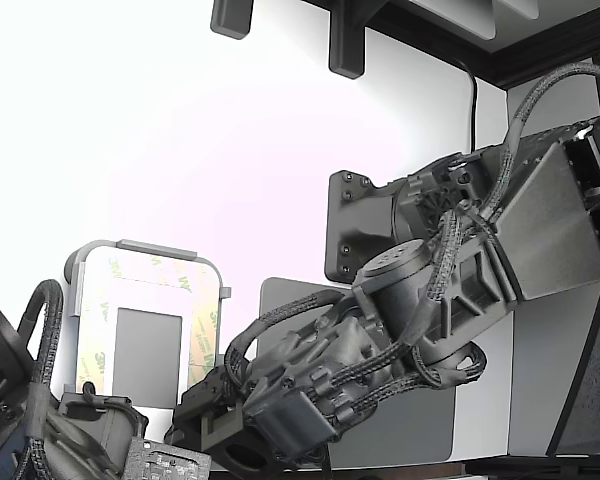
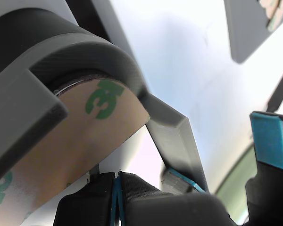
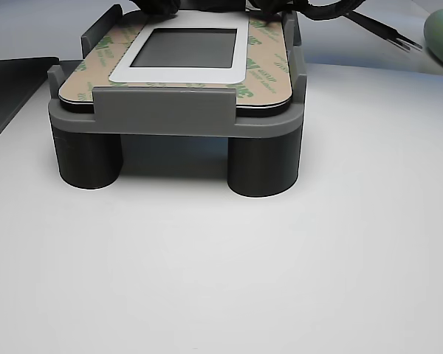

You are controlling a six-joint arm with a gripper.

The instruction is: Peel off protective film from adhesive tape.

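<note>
Working left to right in the exterior view, you have the protective film (image 1: 150,275) lying flat on the adhesive tape (image 1: 92,330) inside the grey holder (image 1: 145,248) at lower left, with the gripper (image 1: 195,412) at lower centre, reaching toward that fixture's near edge. In the wrist view the film curves beside the blue-padded fingers (image 2: 270,140), which are closed together. You appear to be at the approach step: next, likely catch a film corner and pinch.
</note>
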